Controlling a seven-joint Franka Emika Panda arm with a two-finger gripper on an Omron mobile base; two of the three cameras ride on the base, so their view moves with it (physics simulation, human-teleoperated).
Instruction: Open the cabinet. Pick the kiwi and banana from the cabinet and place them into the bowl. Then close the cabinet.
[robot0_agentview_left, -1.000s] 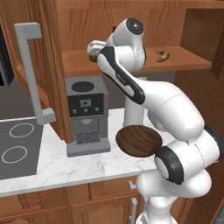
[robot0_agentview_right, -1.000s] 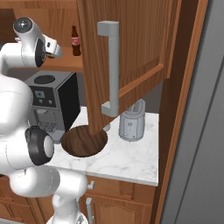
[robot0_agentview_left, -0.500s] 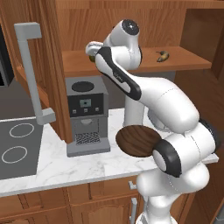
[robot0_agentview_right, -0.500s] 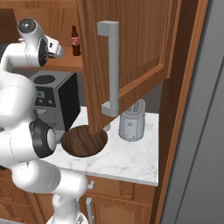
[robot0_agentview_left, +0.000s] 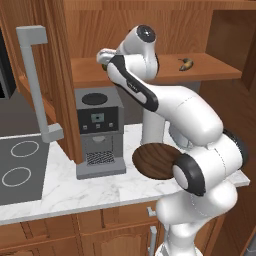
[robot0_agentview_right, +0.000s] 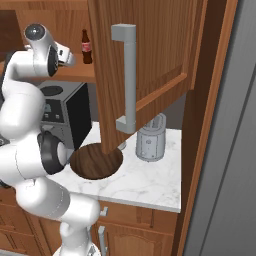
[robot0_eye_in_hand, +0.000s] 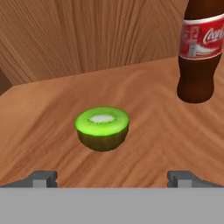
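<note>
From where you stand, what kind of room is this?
A kitchen, computer-rendered: a coffee machine on a marble counter, a stovetop beside it, and an open wooden cabinet holding a kiwi and a banana.

kiwi (robot0_eye_in_hand: 102, 129) cut side up on shelf (robot0_eye_in_hand: 52, 113) | bottle (robot0_eye_in_hand: 200, 50) beyond | fingertips (robot0_eye_in_hand: 41, 179) wide apart

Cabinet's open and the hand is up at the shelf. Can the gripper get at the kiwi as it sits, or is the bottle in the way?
Probably yes. The kiwi lies ahead of the open jaws' tips, bare shelf ahead of it. The bottle stands off to one side, apart from it.
</note>
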